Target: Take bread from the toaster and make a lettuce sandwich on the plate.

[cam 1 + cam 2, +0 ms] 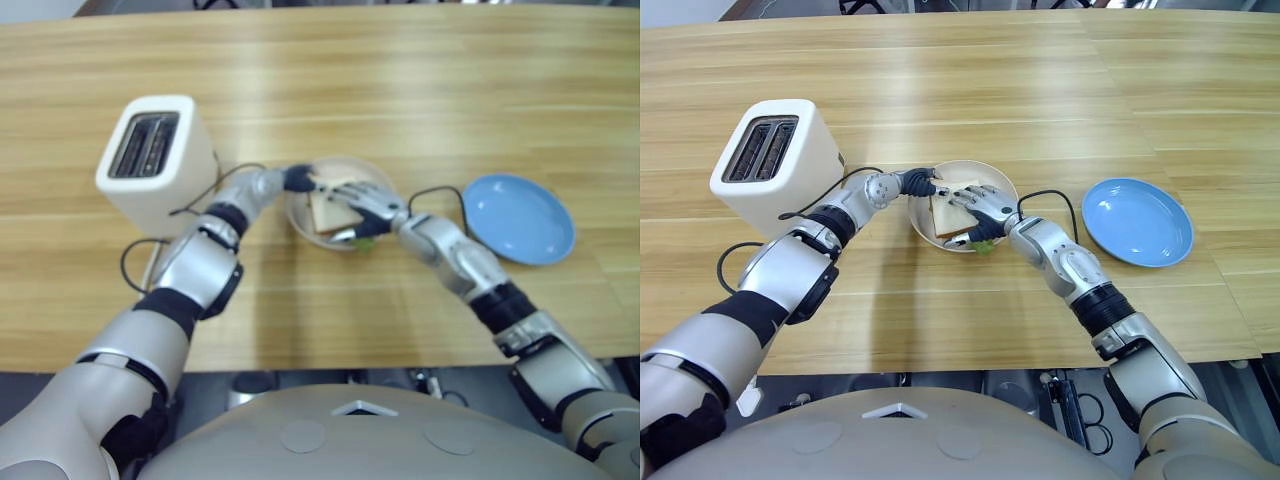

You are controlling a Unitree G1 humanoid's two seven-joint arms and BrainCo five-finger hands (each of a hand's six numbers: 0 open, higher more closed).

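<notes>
With fingers spread, the right hand (985, 205) is over the bread (943, 212), probably to seat it where it lies over the lettuce (985, 246) at the plate's (980, 165) near rim, though whether the hand grips it cannot be told. The left hand (923, 183) meets the slice's far corner, its grip unclear, seemingly steadying. The toaster (770, 160) stands beyond.

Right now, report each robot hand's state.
Left robot hand: closed on the bread edge, it seems.
Right robot hand: open, over the bread; grip cannot be told.
</notes>
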